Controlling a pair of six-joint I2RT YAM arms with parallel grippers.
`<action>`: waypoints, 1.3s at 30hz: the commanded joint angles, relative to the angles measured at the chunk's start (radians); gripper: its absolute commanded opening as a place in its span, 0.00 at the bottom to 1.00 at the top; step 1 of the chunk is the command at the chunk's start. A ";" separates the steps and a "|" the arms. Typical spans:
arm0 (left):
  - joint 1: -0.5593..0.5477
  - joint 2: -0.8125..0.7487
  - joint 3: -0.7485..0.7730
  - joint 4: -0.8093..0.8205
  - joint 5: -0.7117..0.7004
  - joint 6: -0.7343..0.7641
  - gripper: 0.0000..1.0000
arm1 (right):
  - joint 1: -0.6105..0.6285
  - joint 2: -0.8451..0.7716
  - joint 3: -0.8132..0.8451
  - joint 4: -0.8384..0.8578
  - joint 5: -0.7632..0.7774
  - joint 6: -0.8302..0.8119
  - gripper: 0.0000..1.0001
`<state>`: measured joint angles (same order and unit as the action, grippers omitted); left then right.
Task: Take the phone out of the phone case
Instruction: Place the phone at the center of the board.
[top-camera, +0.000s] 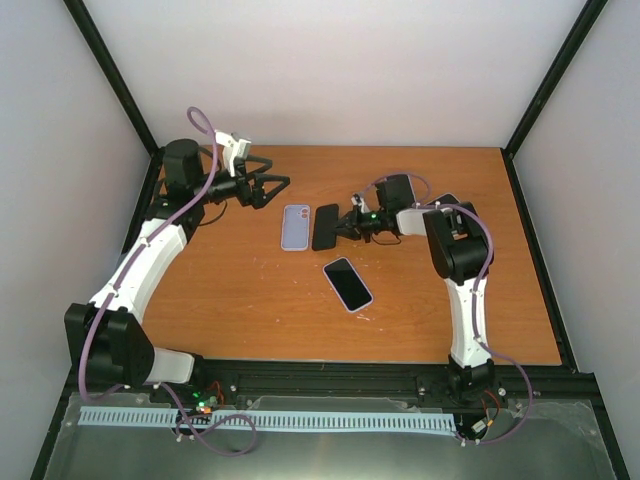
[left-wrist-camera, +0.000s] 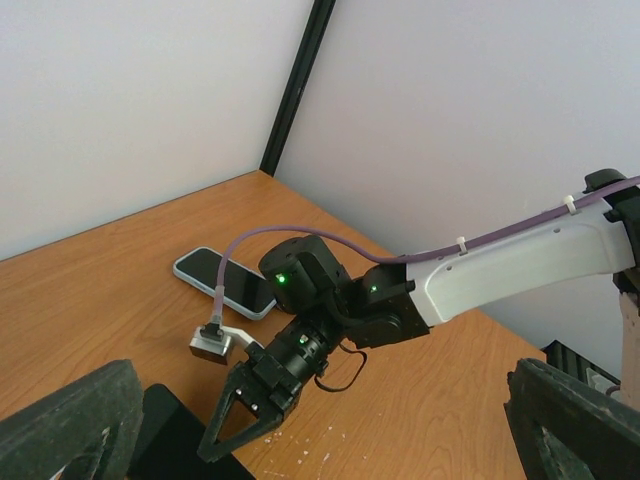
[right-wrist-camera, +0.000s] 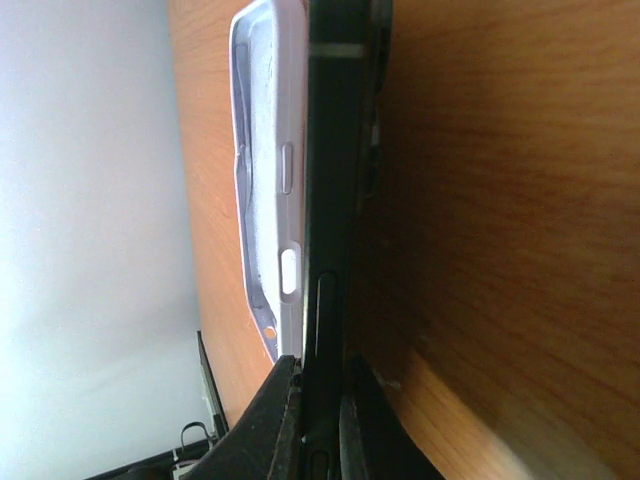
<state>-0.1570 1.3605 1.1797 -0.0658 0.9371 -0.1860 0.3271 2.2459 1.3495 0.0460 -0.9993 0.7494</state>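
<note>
A pale lilac phone case lies on the wooden table with its hollow side up and nothing in it. Right beside it is a black phone, and my right gripper is shut on the middle of its right long edge. The right wrist view shows that phone edge-on, pinched at my right gripper, with the case alongside it. My left gripper hangs open over the back left of the table, apart from both. In the left wrist view its fingers frame the right arm and the phone.
A second phone, screen up in a light case, lies nearer the front of the table, and the cased phone in the left wrist view is another one, behind the right arm. Black frame posts and white walls enclose the table.
</note>
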 joint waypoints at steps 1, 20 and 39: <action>0.008 0.006 0.000 0.036 0.020 -0.010 1.00 | -0.036 -0.007 -0.013 0.017 0.020 -0.012 0.03; 0.008 0.021 -0.005 0.051 0.028 -0.021 1.00 | -0.040 0.027 0.095 -0.206 0.062 -0.154 0.16; 0.008 -0.001 -0.020 0.054 0.014 -0.024 1.00 | -0.039 -0.135 0.081 -0.351 0.244 -0.272 0.88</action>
<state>-0.1570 1.3739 1.1645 -0.0399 0.9497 -0.2016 0.2913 2.1838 1.4281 -0.2287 -0.8627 0.5449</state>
